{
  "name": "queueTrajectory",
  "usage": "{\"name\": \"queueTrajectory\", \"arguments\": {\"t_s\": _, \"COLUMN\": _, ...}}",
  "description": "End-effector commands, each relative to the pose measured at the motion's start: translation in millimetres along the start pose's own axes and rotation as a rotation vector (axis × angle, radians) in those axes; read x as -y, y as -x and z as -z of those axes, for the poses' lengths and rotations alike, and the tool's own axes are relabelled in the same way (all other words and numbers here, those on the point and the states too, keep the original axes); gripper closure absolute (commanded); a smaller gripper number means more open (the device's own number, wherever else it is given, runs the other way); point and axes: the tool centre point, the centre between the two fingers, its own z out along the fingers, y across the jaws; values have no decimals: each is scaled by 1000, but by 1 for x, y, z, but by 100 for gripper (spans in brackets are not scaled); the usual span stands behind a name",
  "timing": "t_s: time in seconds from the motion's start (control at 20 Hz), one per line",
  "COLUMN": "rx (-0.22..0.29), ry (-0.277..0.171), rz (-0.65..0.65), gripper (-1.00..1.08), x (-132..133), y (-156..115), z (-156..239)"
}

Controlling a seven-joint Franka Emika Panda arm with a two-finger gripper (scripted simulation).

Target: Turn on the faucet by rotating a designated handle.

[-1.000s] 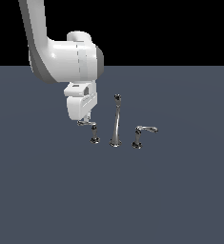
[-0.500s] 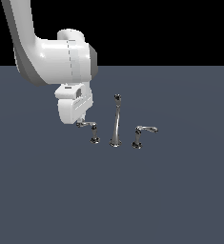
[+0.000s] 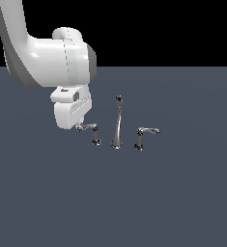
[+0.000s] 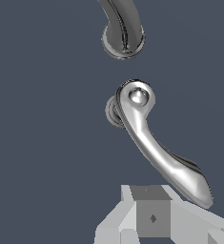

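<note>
The faucet is a small chrome set on the dark floor. Its tall thin spout (image 3: 117, 123) stands in the middle, and its base (image 4: 123, 37) shows in the wrist view. The designated handle (image 3: 90, 128) stands on a short post at the exterior view's left of the spout, its lever (image 4: 154, 145) pointing left. My gripper (image 3: 79, 128) (image 4: 150, 209) sits at the lever's free tip, fingers together with nothing between them. The lever tip lies right beside the fingers. The twin handle (image 3: 145, 132) stands on the spout's other side.
My white arm and hand (image 3: 66, 82) fill the upper left of the exterior view, above the designated handle. The flat dark grey floor (image 3: 134, 202) stretches all around the faucet.
The arm and hand have shifted towards the exterior view's left and a little lower, staying at the lever's tip. The lever has turned a little.
</note>
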Motion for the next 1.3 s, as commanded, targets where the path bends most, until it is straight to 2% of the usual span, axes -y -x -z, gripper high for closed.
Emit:
{"name": "queueTrajectory", "arguments": {"t_s": 0.0, "rx": -8, "ry": 8, "rz": -8, "gripper": 108, "x": -11, "y": -8, "z": 0}}
{"name": "queueTrajectory", "arguments": {"t_s": 0.35, "rx": -9, "ry": 12, "rz": -9, "gripper": 108, "x": -34, "y": -13, "z": 1}}
{"name": "queueTrajectory", "arguments": {"t_s": 0.45, "rx": -5, "ry": 11, "rz": 22, "gripper": 108, "x": -32, "y": -7, "z": 0}}
{"name": "queueTrajectory", "arguments": {"t_s": 1.1, "rx": -9, "ry": 13, "rz": -9, "gripper": 108, "x": -55, "y": -56, "z": 1}}
{"name": "queueTrajectory", "arguments": {"t_s": 1.15, "rx": -9, "ry": 13, "rz": -9, "gripper": 108, "x": -55, "y": -56, "z": 1}}
{"name": "queueTrajectory", "arguments": {"t_s": 1.2, "rx": 0, "ry": 12, "rz": 30, "gripper": 108, "x": -59, "y": -33, "z": 1}}
{"name": "queueTrajectory", "arguments": {"t_s": 1.25, "rx": -1, "ry": 12, "rz": 26, "gripper": 108, "x": -57, "y": -39, "z": 1}}
